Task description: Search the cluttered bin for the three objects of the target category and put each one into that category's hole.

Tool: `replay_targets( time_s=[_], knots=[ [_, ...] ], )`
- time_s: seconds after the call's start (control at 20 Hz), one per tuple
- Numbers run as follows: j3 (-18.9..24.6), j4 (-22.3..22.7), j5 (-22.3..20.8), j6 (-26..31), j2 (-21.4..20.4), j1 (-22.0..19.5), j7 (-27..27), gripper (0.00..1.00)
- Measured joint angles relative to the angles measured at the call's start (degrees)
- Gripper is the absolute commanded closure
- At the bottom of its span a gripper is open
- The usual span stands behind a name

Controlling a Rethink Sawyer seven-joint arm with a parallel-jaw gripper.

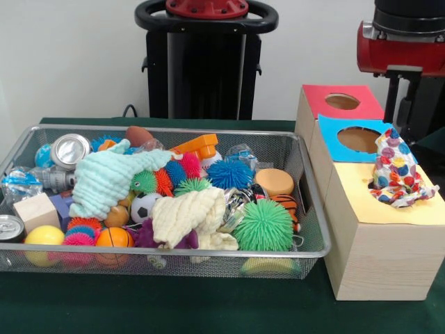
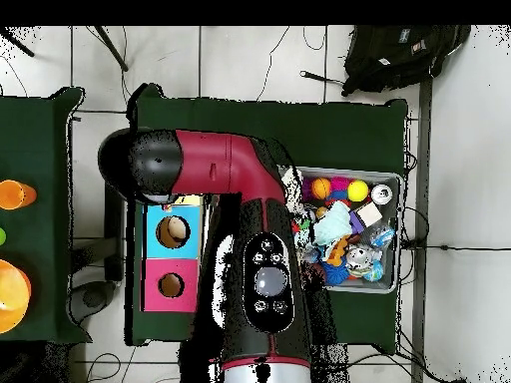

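A polka-dot cloth (image 1: 396, 170) lies crumpled on the yellow top (image 1: 417, 207) of the wooden box, over its hole and partly sunk into it. The red-topped hole (image 1: 342, 101) and the blue-topped hole (image 1: 359, 139) are uncovered. In the wire mesh bin (image 1: 314, 209) a mint cloth (image 1: 111, 177) and a cream cloth (image 1: 191, 216) lie on the clutter. My gripper (image 1: 407, 104) hangs as a dark shape above the box, by its right side, higher than the polka-dot cloth, not touching it. The overhead view hides it under the arm (image 2: 259, 259).
The bin holds spiky rubber balls, a green one (image 1: 264, 226) at the front, smooth balls, cans (image 1: 69, 149), a wooden block (image 1: 35, 211) and an orange toy (image 1: 198, 146). The box (image 2: 172, 231) stands close beside the bin (image 2: 391, 284). Orange items (image 2: 15, 289) sit on a neighbouring table.
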Motion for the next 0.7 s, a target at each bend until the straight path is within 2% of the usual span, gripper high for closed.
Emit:
replay_targets(
  time_s=[0.7],
  knots=[
    [0.01,1.22,-0.06,-2.17,0.61,-0.08,0.0,1.0]
  ],
)
